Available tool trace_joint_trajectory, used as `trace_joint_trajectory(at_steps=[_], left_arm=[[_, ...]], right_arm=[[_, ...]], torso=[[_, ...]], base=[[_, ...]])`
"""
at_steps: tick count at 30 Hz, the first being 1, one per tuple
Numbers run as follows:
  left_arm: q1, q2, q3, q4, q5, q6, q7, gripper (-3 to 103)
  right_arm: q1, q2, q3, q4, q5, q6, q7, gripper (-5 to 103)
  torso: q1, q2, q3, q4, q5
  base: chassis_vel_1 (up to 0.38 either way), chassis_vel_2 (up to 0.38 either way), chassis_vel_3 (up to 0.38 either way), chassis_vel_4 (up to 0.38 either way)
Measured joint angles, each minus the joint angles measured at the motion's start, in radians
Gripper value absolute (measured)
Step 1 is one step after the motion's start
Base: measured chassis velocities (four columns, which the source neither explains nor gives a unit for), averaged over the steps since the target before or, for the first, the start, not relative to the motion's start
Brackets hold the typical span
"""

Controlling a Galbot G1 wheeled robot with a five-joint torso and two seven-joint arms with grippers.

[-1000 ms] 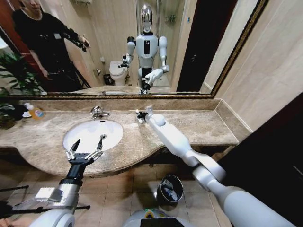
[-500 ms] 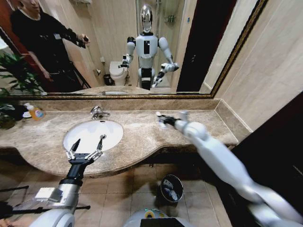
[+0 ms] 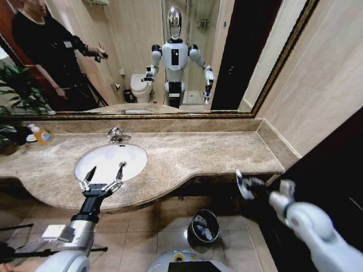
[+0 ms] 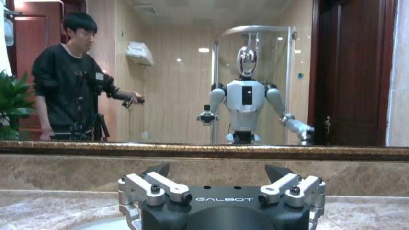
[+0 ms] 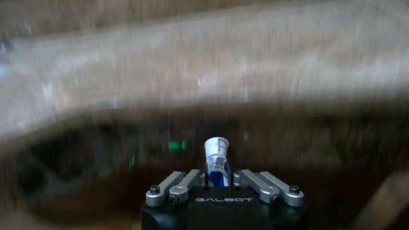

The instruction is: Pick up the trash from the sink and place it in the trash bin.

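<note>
Trash bin (image 3: 203, 225) sits on the tiled floor nearest the robot, below the counter front edge, round, black, with pale scraps inside. Right gripper (image 3: 245, 186) hangs off the counter's front right end, up and to the right of the bin, not over it. In the right wrist view its fingers (image 5: 185, 182) are closed together on a white tube (image 5: 215, 154) with blue marks, tube end sticking out past the tips, blurred counter edge beyond. Left gripper (image 3: 103, 177) hovers over the near rim of the sink (image 3: 134, 159), fingers spread wide, holding nothing; from the left wrist view both finger pairs (image 4: 156, 188) stand apart. Sink basin is white, oval, set in the marble countertop (image 3: 187, 156). Chrome faucet (image 3: 117, 135) stands behind the basin. Yellow bottle (image 3: 41, 134) sits far left on the counter by the mirror (image 3: 136, 62).
</note>
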Motion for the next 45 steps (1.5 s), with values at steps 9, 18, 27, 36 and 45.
trace_joint_trajectory(at_steps=[9,18,27,36,45], left_arm=[[0.0,0.0,0.0,0.0,0.0,0.0,0.0,100],[0.0,0.0,0.0,0.0,0.0,0.0,0.0,100],[0.0,0.0,0.0,0.0,0.0,0.0,0.0,100],[0.0,0.0,0.0,0.0,0.0,0.0,0.0,100],[0.0,0.0,0.0,0.0,0.0,0.0,0.0,100]], right_arm=[[0.184,0.246,-0.207,-0.437,-0.365,0.217,-0.069,18],[0.361,0.414,-0.25,-0.775,-0.578,0.318,-0.085,18],[0.442,0.483,-0.247,-0.972,-0.693,0.445,-0.07,21],[0.451,0.47,-0.248,-0.947,-0.688,0.431,-0.065,53],[0.31,0.356,-0.19,-0.741,-0.435,0.471,-0.177,80]], torso=[[0.0,0.0,0.0,0.0006,0.0001],[0.0,0.0,0.0,0.0005,0.0002],[0.0,0.0,0.0,0.0005,0.0002],[0.0,0.0,0.0,0.0005,0.0002],[0.0,0.0,0.0,0.0003,0.0006]], base=[[0.0,0.0,0.0,0.0],[0.0,0.0,0.0,0.0],[0.0,0.0,0.0,0.0],[0.0,0.0,0.0,0.0],[0.0,0.0,0.0,0.0]])
